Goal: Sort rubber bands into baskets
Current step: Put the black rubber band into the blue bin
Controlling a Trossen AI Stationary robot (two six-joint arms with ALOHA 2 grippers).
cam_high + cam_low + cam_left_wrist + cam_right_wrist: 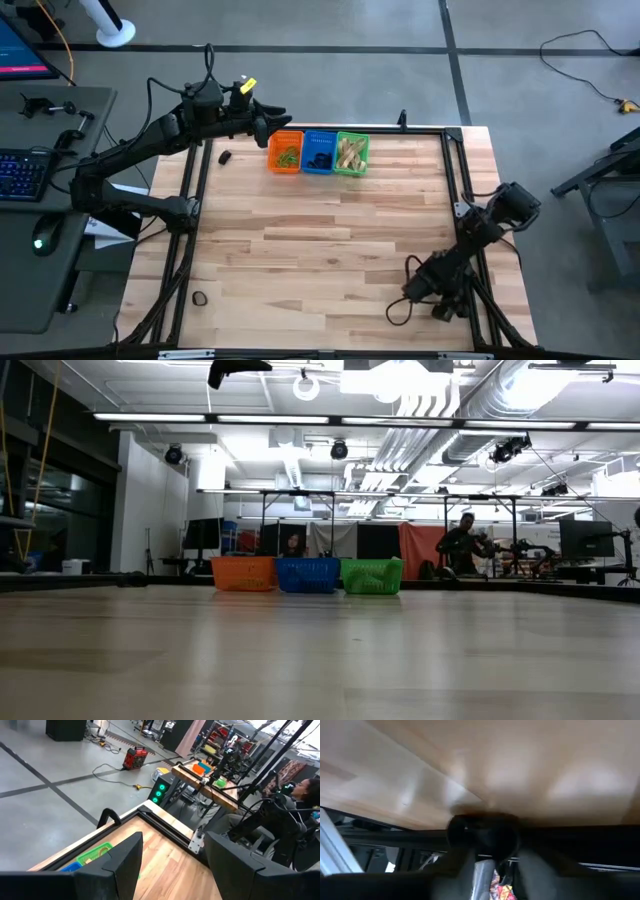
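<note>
Nearest, well short of the orange basket (pixel 285 152), a stray black rubber band (pixel 200 298) is seen: light, limp, best pinched across one strand. The right gripper (pixel 418 286) is low; it is part open; whether it is closing cannot be told. Beside the basket, the left gripper (pixel 272 123) is held part open, empty.
</note>
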